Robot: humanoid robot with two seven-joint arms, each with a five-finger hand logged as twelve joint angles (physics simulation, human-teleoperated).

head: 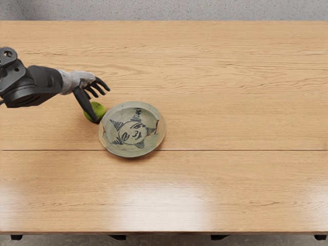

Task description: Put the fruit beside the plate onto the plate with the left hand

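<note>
A round, shallow ceramic plate (152,113), pale grey-green with a dark striped, star-like pattern painted in its centre, sits on the light wooden surface (230,77), left of the middle. A seam between boards runs across the surface just under the plate's lower part.

A small, round green fruit (98,109) lies on the surface at the plate's upper left, just beside the rim and close enough that it looks to be touching it. The fruit is outside the plate, not on it.

The left arm enters from the picture's left edge, its dark grey forearm ending in a paler wrist. The left hand (79,83) hovers above and to the left of the fruit. Its dark fingers (100,86) are spread and fan out to the right, holding nothing between them. One longer dark digit points down and to the right, away from the others, and its tip lies over the left side of the fruit, hiding part of it. Whether that tip presses on the fruit or only passes in front of it cannot be told from this view. The fruit is not enclosed by the hand.
</note>
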